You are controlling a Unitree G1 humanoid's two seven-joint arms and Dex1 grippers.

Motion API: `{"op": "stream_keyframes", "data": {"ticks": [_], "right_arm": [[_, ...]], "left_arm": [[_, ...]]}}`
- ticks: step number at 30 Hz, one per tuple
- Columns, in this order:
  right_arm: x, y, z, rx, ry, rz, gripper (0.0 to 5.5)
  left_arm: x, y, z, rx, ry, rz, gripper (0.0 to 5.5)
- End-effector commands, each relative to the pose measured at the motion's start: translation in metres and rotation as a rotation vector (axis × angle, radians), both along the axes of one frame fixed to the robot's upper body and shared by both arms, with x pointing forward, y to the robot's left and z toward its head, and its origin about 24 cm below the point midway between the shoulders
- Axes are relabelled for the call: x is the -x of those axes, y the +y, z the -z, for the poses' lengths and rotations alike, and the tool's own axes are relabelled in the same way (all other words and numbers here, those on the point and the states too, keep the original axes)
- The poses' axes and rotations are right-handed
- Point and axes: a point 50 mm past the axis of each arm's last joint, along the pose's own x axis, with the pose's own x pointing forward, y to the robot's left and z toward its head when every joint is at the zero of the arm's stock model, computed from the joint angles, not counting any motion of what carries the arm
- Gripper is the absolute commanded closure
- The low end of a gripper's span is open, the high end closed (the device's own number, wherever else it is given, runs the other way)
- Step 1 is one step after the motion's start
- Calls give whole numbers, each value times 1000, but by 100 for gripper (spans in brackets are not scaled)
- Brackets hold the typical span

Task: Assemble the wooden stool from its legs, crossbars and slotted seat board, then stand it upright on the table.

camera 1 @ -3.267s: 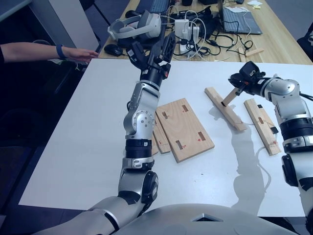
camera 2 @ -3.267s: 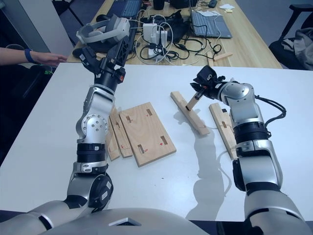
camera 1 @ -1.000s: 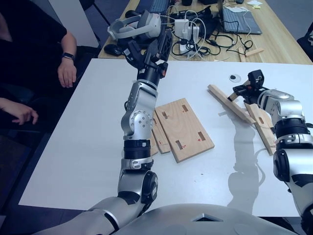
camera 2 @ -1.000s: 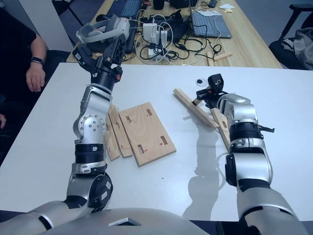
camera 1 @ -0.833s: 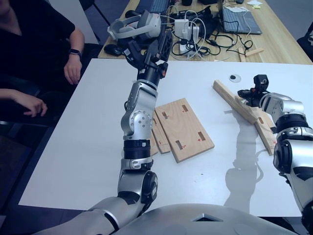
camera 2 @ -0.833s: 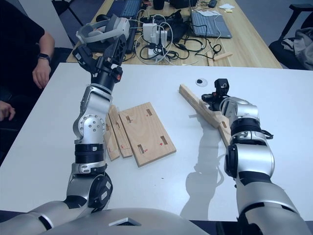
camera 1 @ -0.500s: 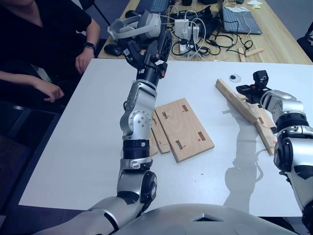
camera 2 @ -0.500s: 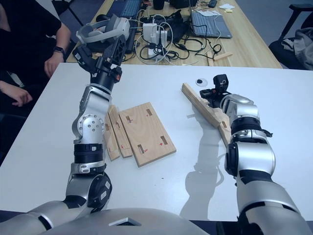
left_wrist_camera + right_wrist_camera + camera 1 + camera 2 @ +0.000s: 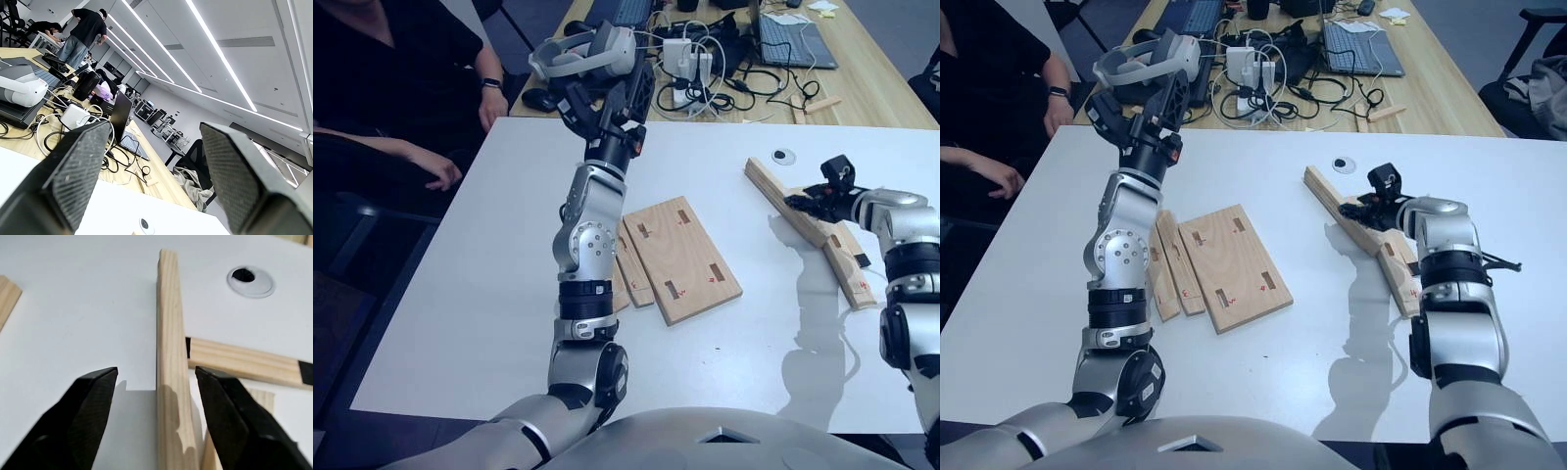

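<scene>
Wood was spread all over the white table (image 9: 480, 255), basically. The slotted seat board (image 9: 683, 259) was laid flat near the middle with its four slots facing up. Two narrower strips (image 9: 628, 266) (legs, most likely) were tucked flat right against its left edge.

Over on the right side, one long leg (image 9: 785, 199) was set on its narrow edge and crossed over a second leg (image 9: 847, 262), which was lying flat on the table. The right gripper (image 9: 155, 372) was moving low at that crossing. Its fingers (image 9: 93, 416) were spread apart, one on each side of the long leg, and a gap could be seen on both sides in the wrist view, so nothing was clamped.

The left gripper (image 9: 607, 98) was held up high over the far part of the table, well apart from all the wood. Its fingers (image 9: 80, 176) were also wide apart, with nothing between them.

A round googly eye (image 9: 784, 155) was lying on the table just beyond the far end of the long leg. A headset (image 9: 582, 49) and a tangle of cables were left on the wooden desk (image 9: 862, 69) behind the table.
</scene>
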Motion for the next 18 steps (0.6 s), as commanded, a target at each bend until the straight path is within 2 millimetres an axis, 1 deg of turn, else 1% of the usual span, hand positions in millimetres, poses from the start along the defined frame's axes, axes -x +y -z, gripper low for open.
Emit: {"op": "stream_keyframes", "data": {"ticks": [1, 3, 6, 10, 12, 13, 17, 18], "right_arm": [[5, -1, 1, 5, 24, 9, 176], [4, -4, 5, 23, 27, 52, 144], [3, -4, 9, 23, 33, 80, 144], [0, -6, 9, 32, 7, 99, 144], [1, -7, 12, 29, 31, 106, 144], [2, -7, 14, 26, 49, 97, 144], [15, -2, 36, 35, 159, 14, 144], [16, -2, 39, 41, 166, 11, 162]], "left_arm": [[1, 1, 1, 6, 9, -5, 212], [1, 0, 0, 6, 9, -2, 212], [1, 0, 0, 6, 8, -1, 212], [2, -1, 0, 4, 9, 3, 212], [1, -1, 0, 3, 10, 3, 212], [1, -1, 0, 3, 10, 3, 212], [2, -1, 0, 1, 11, 3, 212], [2, -1, 0, 0, 11, 4, 212]]}}
